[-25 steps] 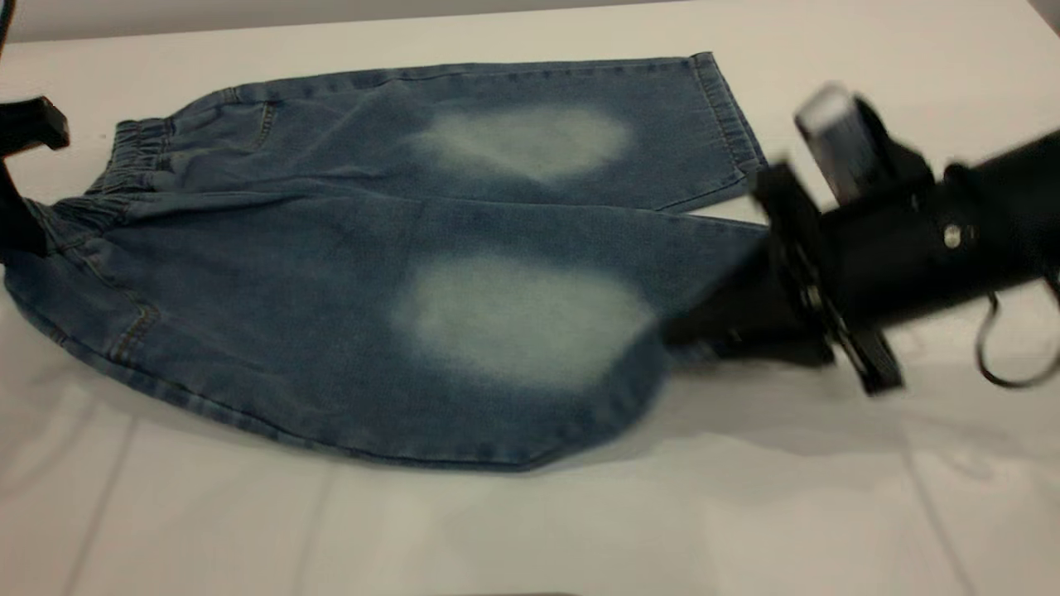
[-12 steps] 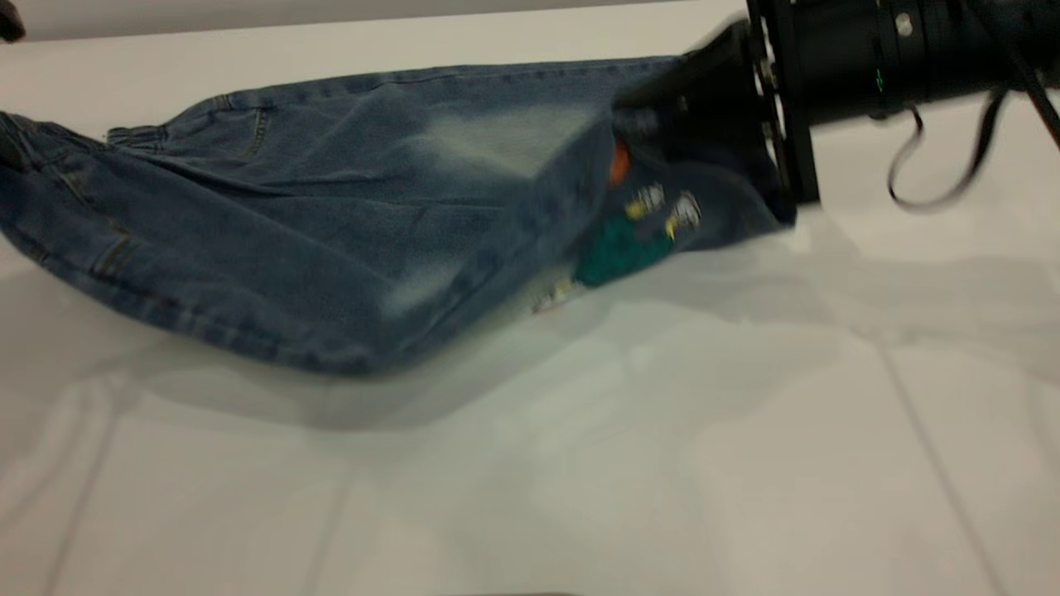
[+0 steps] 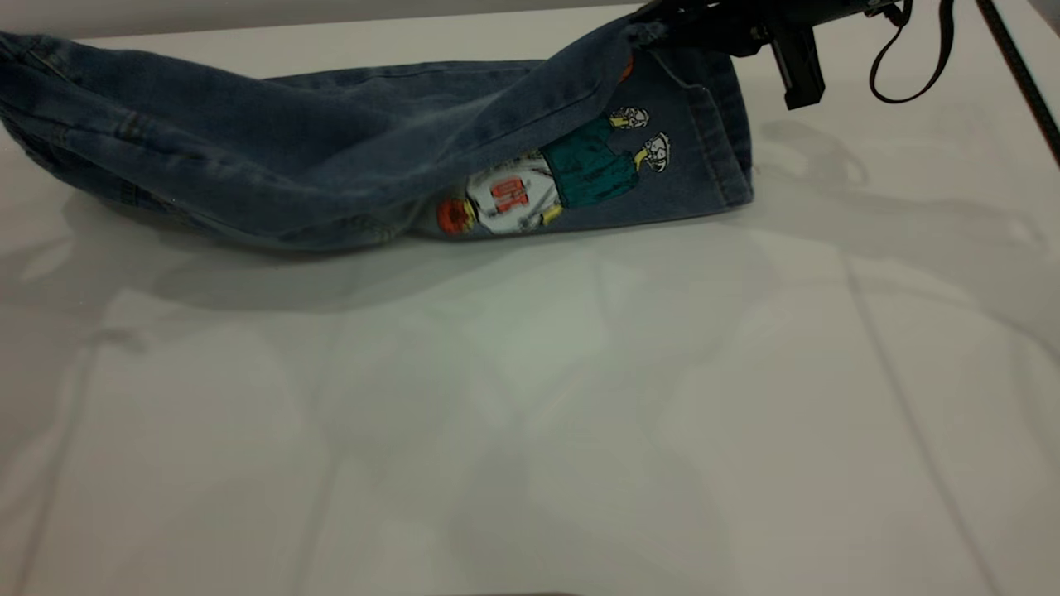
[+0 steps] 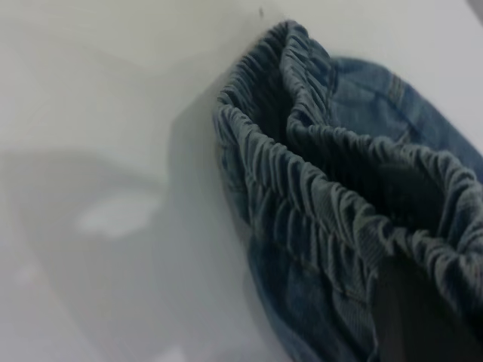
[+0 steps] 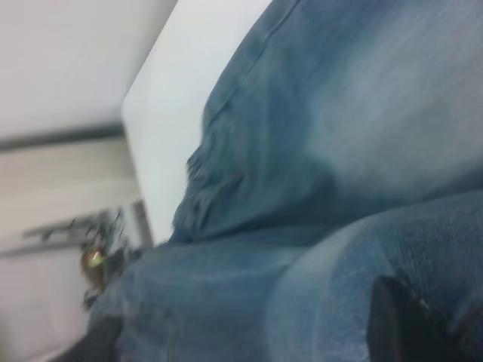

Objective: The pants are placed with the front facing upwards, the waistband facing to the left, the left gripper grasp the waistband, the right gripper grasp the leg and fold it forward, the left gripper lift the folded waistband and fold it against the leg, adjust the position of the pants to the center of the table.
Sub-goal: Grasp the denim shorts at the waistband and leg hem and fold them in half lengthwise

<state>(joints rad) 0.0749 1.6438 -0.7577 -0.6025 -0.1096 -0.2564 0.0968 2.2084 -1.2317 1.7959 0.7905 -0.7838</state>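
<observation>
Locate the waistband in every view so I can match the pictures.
Exterior view: the waistband end of the pants is lifted at the far left edge; the gathered band itself cannot be made out.
Left wrist view: the waistband fills the middle and right, crinkled and open, above the table.
Right wrist view: not identifiable; only plain denim shows.
Shared landmark: the blue denim over the white table.

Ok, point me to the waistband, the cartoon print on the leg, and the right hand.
waistband point(image 4: 317, 196): left wrist view, on the gathered elastic ruching.
cartoon print point(image 3: 551, 178): exterior view, on the figure's white jersey and green shorts, on the lifted leg's back.
right hand point(image 3: 662, 23): exterior view, at the leg's raised hem edge.
</observation>
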